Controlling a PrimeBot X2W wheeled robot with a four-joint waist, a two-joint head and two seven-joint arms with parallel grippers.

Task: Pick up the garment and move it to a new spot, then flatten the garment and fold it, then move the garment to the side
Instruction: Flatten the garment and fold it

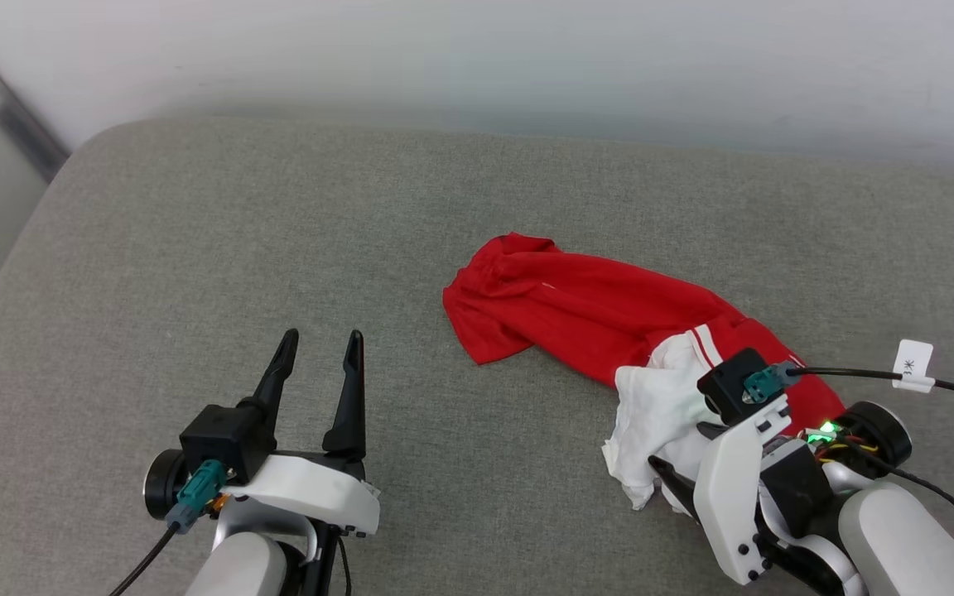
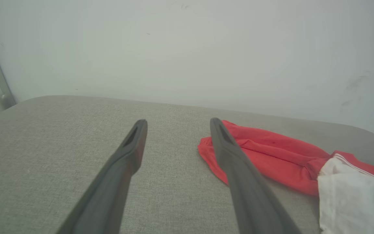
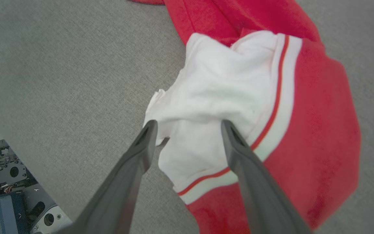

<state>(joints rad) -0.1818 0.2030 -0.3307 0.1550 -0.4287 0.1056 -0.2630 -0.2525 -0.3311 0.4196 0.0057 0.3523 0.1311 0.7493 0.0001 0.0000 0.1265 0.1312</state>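
Observation:
The garment (image 1: 585, 310) lies crumpled on the grey cushioned surface, right of centre: a red body with a bunched white sleeve (image 1: 651, 414) and stripe trim at its near end. My right gripper (image 3: 188, 125) stands open over that white sleeve (image 3: 219, 94), one finger at each side of a fold; whether they touch the cloth I cannot tell. My left gripper (image 1: 321, 338) is open and holds nothing, low over bare cushion well to the left of the garment. In the left wrist view the left gripper (image 2: 179, 123) points at the wall, with the garment (image 2: 271, 156) at its right.
The grey cushion (image 1: 278, 232) runs back to a white wall (image 1: 477, 58), with a rounded corner at the far left and a metal bar (image 1: 13, 116) beyond it. A black cable with a white tag (image 1: 913, 364) trails from my right wrist. The robot base (image 3: 5, 195) shows beside the cushion.

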